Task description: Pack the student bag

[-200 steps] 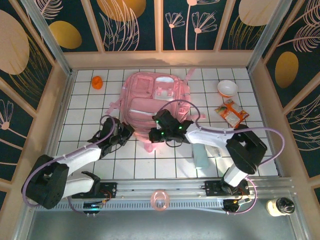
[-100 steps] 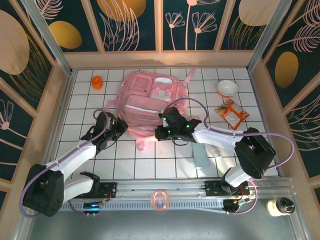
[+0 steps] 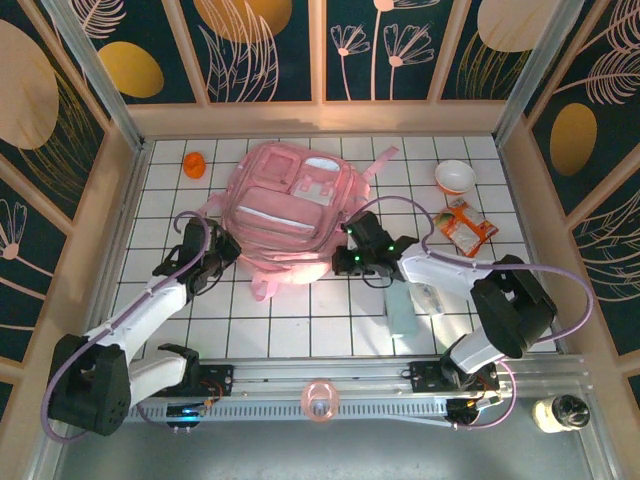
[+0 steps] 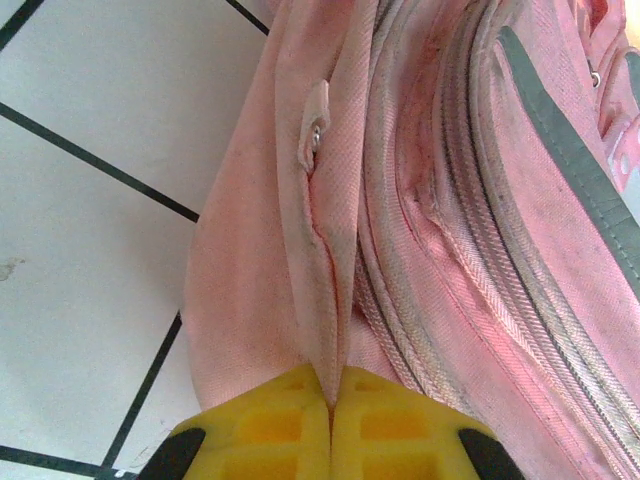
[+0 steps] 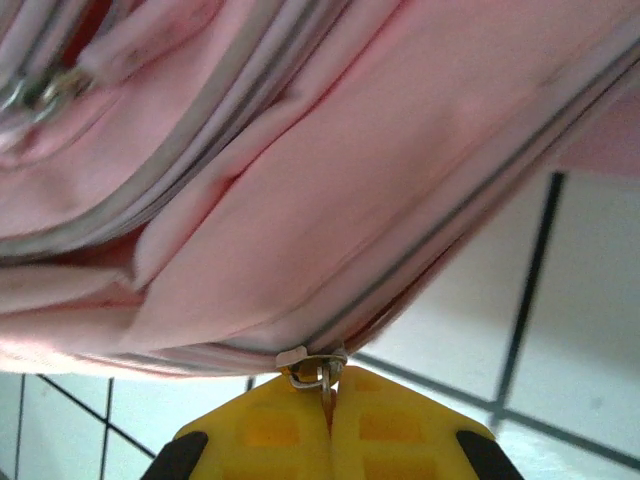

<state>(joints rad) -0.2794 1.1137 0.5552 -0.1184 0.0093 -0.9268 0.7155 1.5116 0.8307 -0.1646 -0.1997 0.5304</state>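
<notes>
The student bag (image 3: 290,210) is a large, pale pink fabric backpack. It lies flat and front up at the far middle of the white tiled table (image 3: 300,325), turned slightly askew. White and clear panels sit at its far end, with a long zip pocket nearer. Pink straps trail out at the far right, the left and the near edge.

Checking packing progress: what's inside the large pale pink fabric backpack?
Nothing inside shows. The pale pink fabric backpack lies front up on the white tiled table, and no opening reveals its contents; fabric and zips cover the interior.
</notes>
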